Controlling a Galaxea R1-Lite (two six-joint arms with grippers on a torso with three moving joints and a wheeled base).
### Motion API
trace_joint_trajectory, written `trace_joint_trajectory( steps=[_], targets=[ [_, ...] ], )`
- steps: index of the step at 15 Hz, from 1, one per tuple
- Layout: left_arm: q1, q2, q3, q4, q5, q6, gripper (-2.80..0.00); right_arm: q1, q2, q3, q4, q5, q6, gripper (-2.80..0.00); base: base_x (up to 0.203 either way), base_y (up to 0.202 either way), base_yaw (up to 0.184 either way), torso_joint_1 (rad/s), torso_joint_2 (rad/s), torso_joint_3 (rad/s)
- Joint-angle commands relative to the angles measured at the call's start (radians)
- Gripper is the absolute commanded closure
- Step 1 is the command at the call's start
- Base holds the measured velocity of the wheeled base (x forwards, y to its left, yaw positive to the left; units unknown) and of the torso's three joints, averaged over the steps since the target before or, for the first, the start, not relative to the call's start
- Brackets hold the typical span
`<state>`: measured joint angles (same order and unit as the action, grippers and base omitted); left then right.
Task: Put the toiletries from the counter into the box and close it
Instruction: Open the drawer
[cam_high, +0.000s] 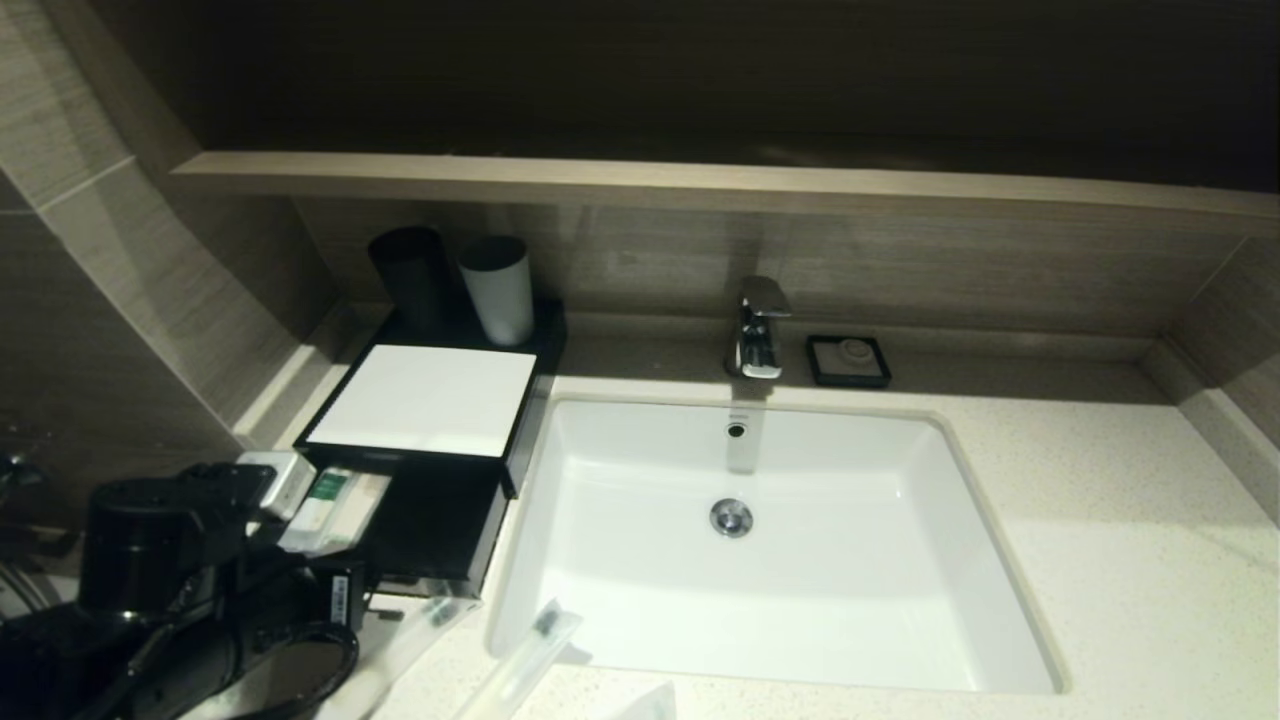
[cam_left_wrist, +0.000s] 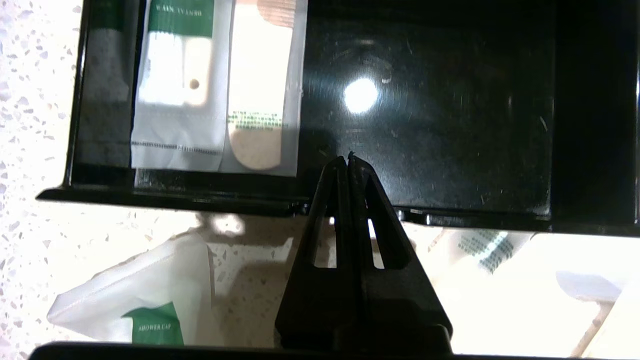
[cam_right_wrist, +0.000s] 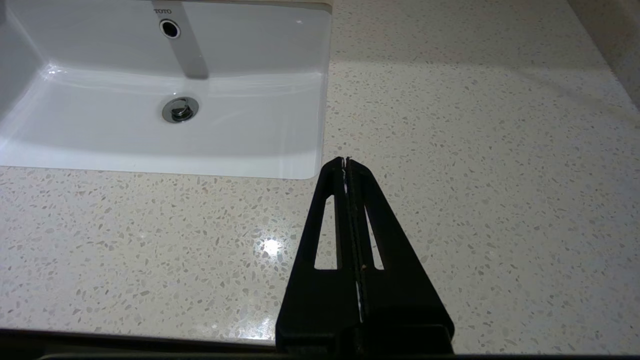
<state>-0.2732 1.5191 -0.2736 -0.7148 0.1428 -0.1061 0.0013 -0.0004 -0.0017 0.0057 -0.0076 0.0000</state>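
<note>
Here, the left gripper hangs over the box's pulled-out drawer, jaws pressed together on nothing.
Two sachets lie flat inside the drawer; a shower-cap sachet and a slim sleeve rest on the counter just beside it. The right gripper, jaws likewise together, hovers near the basin.

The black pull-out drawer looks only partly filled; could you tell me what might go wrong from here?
The shut left end effector hangs over the black drawer empty, so closing now would strand the white green-marked shower-cap sachet on the speckled counter. The slim translucent sleeve by the white basin could slip in.
</note>
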Motion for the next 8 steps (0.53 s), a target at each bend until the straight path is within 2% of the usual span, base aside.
trace_joint_trajectory(
  steps=[1,8],
  targets=[
    [0.0,-0.015,0.004,0.004,0.0,0.0,0.0,0.001,0.0,0.0,0.0,0.0,0.0,0.0,0.0,0.0,0.0,0.0,0.0,0.0],
    [-0.003,-0.042,0.005,0.04,-0.001,0.003,0.0,0.0,0.0,0.0,0.0,0.0,0.0,0.0,0.0,0.0,0.0,0.0,0.0,0.0]
  ],
)
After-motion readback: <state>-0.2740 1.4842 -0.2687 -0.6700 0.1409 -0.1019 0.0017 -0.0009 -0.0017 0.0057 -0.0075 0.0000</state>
